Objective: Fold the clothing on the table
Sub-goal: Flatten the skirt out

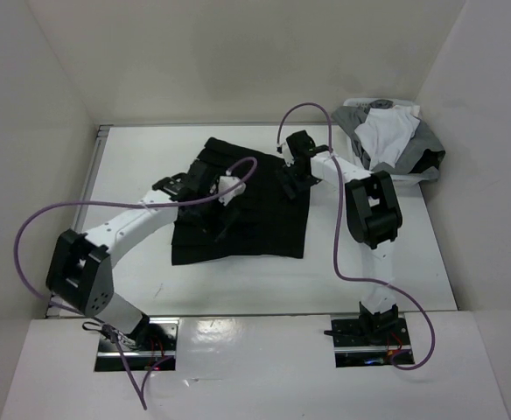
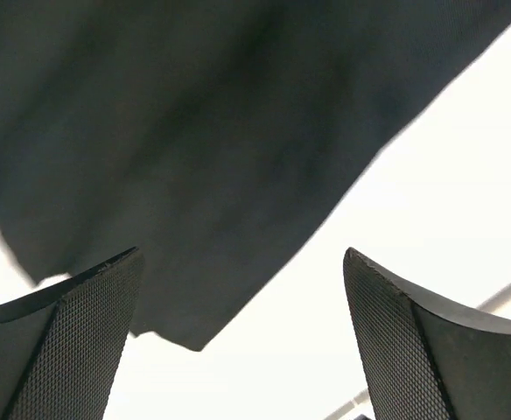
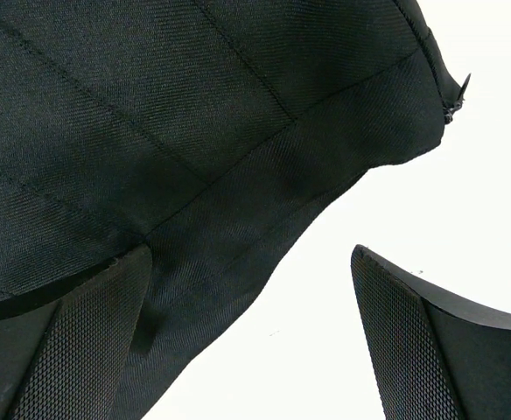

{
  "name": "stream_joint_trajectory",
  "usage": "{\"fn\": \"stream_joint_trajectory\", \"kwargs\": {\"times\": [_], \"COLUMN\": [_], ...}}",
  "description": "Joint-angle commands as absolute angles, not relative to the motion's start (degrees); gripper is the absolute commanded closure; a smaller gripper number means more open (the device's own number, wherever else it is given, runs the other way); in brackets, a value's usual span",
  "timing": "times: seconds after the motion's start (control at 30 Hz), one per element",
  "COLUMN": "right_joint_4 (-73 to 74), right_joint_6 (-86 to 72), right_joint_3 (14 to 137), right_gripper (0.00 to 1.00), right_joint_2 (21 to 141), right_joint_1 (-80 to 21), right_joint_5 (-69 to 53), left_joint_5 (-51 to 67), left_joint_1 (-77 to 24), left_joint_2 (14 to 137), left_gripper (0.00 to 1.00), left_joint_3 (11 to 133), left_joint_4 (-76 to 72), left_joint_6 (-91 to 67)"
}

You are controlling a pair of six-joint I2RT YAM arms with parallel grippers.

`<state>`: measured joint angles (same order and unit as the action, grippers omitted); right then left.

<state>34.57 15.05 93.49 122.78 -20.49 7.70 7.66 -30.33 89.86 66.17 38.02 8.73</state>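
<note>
Both arms reach out from the near edge over the table [image 1: 133, 175], with purple cables [image 1: 339, 245] looping off each. The clothing [image 1: 255, 223] lies spread mid-table, black. Its near part is a rough flat square and it narrows toward the far edge. The left gripper [image 1: 201, 179] is over the garment's left-near part. In the wrist view its fingers [image 2: 72, 341] are wide apart with nothing between them; fabric fills the upper left and bare table shows lower right. The cloth edge runs diagonally between the tips. Can't tell if the pads touch the cloth. The right gripper [image 1: 292, 175] is at the garment's far-right edge, also spread wide and holding nothing. Its one finger [image 3: 80, 350] sits over the fabric and the other over bare white table. Stitched seam lines cross the cloth there, and a small zip pull [image 3: 455, 103] sticks out at the edge. In the far right corner, a heap of grey and white garments [image 1: 387, 136] sits in a white basket [image 1: 410, 178], well apart from the black piece.
</note>
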Motion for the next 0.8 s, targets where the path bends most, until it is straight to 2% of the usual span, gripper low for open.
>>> {"fn": "stream_joint_trajectory", "kwargs": {"times": [0.0, 0.43, 0.77], "right_joint_4": [32.7, 32.1, 30.9], "right_joint_6": [15.2, 15.7, 15.7], "right_joint_3": [91.0, 87.0, 86.0], "right_gripper": [0.01, 0.01, 0.01], "right_joint_2": [119.8, 116.5, 115.9], "right_joint_1": [-21.2, -21.2, -21.2], "right_joint_5": [9.1, 9.7, 9.7], "left_joint_5": [3.4, 1.1, 2.5], "left_joint_1": [-27.2, -22.4, -22.4], "left_joint_2": [85.8, 101.4, 104.8], "left_gripper": [0.00, 0.00, 0.02], "left_joint_3": [69.0, 66.9, 67.5], "left_joint_4": [35.1, 26.6, 29.0], "left_joint_6": [8.3, 6.7, 7.2]}}
